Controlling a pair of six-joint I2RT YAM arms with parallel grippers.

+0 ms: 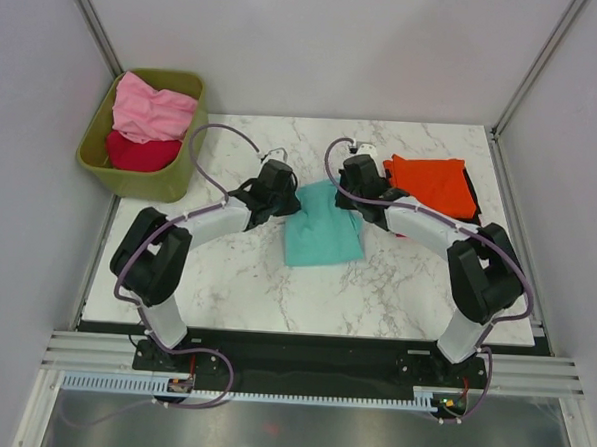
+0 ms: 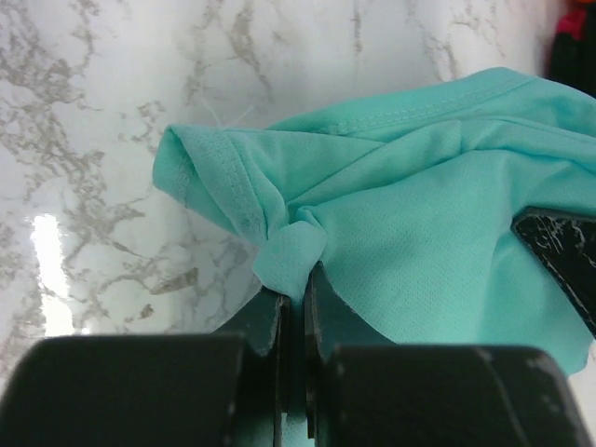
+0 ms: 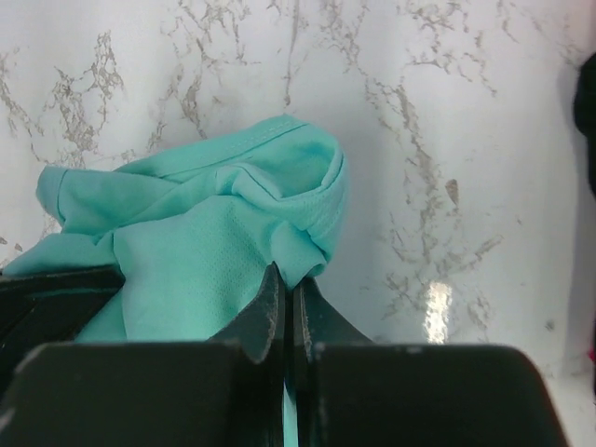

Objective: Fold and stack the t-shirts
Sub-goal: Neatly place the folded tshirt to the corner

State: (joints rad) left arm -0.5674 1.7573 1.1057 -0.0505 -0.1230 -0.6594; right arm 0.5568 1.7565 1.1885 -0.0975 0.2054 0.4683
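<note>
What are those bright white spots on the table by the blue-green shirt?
Left wrist view: light glaring off the marble table, left of the teal t-shirt. Right wrist view: the same glare, right of it. Top external view: even light, no such spot.

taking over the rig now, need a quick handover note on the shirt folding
Left pincer: shut on the teal shirt, far left corner.
Right pincer: shut on its far right corner.
Teal shirt is held up mid-table, partly folded.
Orange shirt sits folded far right, atop a black shirt.
Pink shirt and red shirt lie crumpled in the green bin.
Left to do: finish teal, stack it, then fold those two.
</note>
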